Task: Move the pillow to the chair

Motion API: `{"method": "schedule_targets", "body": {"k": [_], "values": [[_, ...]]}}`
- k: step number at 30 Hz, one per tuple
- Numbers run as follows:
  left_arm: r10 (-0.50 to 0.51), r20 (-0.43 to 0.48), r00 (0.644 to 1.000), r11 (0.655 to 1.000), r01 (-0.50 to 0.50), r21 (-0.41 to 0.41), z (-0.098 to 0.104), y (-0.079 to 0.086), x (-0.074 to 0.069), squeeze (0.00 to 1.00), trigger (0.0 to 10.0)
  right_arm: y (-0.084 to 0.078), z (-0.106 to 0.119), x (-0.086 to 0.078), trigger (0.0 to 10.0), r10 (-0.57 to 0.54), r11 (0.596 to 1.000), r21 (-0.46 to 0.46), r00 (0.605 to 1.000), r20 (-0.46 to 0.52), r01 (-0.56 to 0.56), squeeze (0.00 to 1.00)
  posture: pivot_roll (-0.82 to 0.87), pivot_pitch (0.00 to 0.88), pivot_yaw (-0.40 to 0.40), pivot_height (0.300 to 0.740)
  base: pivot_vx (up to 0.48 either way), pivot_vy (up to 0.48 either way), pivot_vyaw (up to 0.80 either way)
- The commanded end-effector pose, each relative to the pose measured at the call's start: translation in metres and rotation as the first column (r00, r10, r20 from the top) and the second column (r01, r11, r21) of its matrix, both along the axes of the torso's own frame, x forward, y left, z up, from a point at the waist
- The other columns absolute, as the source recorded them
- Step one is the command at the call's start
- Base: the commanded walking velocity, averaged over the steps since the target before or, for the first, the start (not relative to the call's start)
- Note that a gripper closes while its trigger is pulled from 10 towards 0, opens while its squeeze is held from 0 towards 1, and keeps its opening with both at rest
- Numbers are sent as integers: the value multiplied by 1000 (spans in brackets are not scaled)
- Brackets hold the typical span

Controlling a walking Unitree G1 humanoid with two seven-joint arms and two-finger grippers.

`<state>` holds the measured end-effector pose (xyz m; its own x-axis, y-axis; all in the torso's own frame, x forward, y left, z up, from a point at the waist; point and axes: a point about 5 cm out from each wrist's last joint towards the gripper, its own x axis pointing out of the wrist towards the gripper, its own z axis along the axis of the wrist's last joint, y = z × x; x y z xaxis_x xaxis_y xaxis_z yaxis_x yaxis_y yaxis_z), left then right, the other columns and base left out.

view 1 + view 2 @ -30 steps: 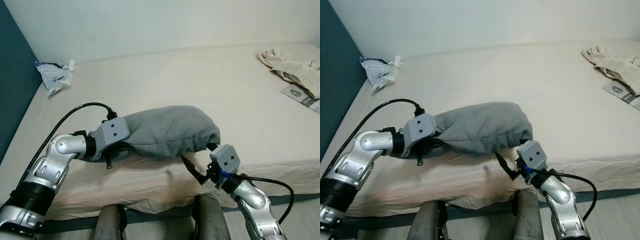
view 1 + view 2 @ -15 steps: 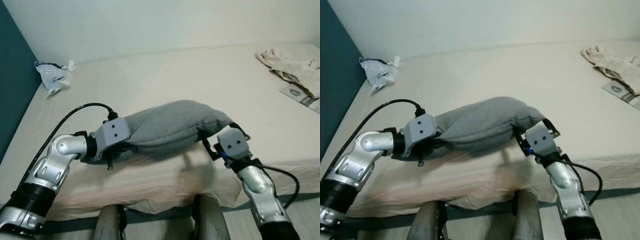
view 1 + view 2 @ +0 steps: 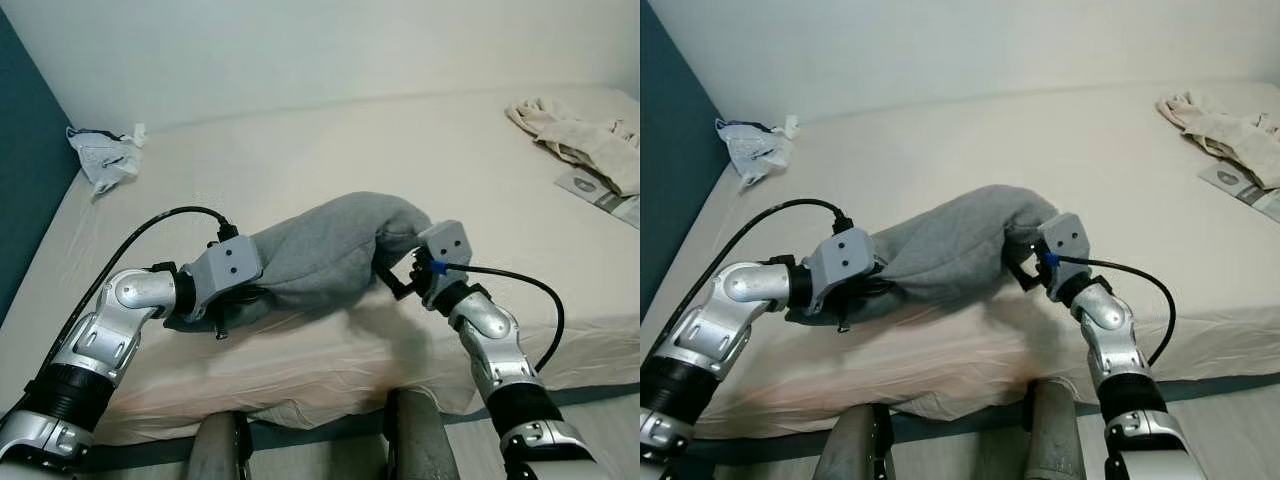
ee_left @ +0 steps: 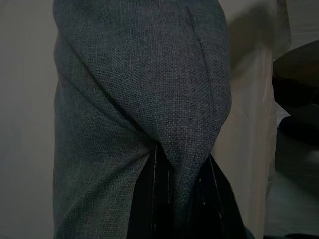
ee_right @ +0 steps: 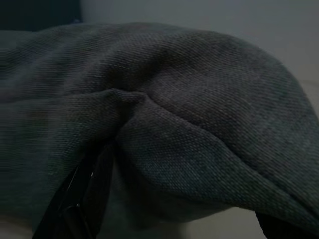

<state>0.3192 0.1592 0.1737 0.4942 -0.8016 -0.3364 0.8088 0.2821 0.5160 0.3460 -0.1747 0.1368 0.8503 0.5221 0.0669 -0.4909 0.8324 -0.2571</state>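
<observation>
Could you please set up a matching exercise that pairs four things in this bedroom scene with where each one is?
Things:
1. grey pillow
2. crumpled white bag
3. beige cloth
4. left hand

Places:
A. far right of the bed
B. pinching a fold of the pillow's fabric
C. far left corner of the bed, by the teal wall
D. held between both arms at the bed's near edge

Pairs: 1-D, 2-C, 3-A, 4-B

Left pincer (image 4: 183, 199) pinching fold of grey pillow (image 4: 134, 99); beige sheet (image 4: 251, 114) beside.
</observation>
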Motion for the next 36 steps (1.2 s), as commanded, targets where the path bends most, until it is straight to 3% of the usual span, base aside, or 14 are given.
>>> {"method": "schedule_targets", "body": {"k": [1, 3, 4, 23, 28, 29, 30, 31, 32, 33, 34, 35, 36], "values": [[-49, 18, 999, 999, 49, 3, 4, -8, -1, 0, 0, 23, -7, -2, 10000, 123, 992, -15, 992, -40, -124, 1000, 74, 124, 47, 575, 0, 0, 0], [-49, 17, 999, 999, 49, 1, 4, -9, -1, 0, 0, 26, -7, -1, 10000, 144, 989, -3, 989, -41, -145, 1000, 72, 123, 48, 575, 0, 0, 0], [-49, 16, 999, 999, 49, -3, 3, -10, -1, 0, 0, 27, -7, 1, 0, 134, 991, 9, 990, -35, -134, 0, 70, 120, 49, 575, 0, 0, 0], [-26, 29, 999, 999, 26, -24, 1, -13, 2, 0, 0, 13, -5, 7, 0, 18, 998, 65, 1000, -22, -17, 0, 55, 95, 39, 575, 0, 0, 0], [32, 53, 998, 998, -29, -52, -1, -14, 3, 0, 0, 15, -6, 7, 0, -4, 996, 93, 1000, -17, 6, 0, 48, 83, 36, 575, 0, 0, 0], [129, 66, 989, 989, -123, -81, -4, -14, 8, 0, 0, 18, -6, 6, 0, -6, 994, 109, 1000, -12, 8, 0, 42, 76, 37, 575, 0, 0, 0], [129, 66, 989, 989, -123, -81, -4, -14, 8, 0, 0, 18, -6, 6, 0, -6, 994, 109, 1000, -12, 8, 0, 42, 76, 37, 575, 0, 0, 0], [273, 77, 959, 952, -258, -164, -6, -14, 14, 0, 0, 22, -4, 5, 0, -10, 992, 126, 1000, 1, 10, 0, 42, 76, 37, 575, 0, 0, 0], [424, -5, 906, 855, -402, -328, -9, -15, 18, 0, 0, 28, -2, 5, 0, -35, 988, 152, 999, 15, 32, 0, 25, 70, 32, 575, 0, 0, 0], [504, -90, 859, 762, -492, -422, -13, -16, 19, 0, 0, 31, 0, 5, 0, -54, 984, 170, 998, 24, 49, 0, 21, 70, 31, 575, 0, 0, 0], [573, -200, 794, 636, -586, -503, -21, -14, 19, 0, 0, 36, 2, 5, 4392, -78, 976, 205, 997, 30, 70, 0, 13, 69, 27, 575, 0, 0, 0], [573, -200, 794, 636, -586, -503, -21, -14, 19, 0, 0, 36, 2, 5, 4392, -78, 976, 205, 997, 30, 70, 0, 13, 69, 27, 575, 0, 0, 0], [596, -296, 746, 544, -646, -535, -29, -13, 17, 0, 4980, 41, 3, 4, 10000, -97, 965, 245, 995, 25, 88, 0, 13, 69, 27, 575, 0, 0, 0]]}}
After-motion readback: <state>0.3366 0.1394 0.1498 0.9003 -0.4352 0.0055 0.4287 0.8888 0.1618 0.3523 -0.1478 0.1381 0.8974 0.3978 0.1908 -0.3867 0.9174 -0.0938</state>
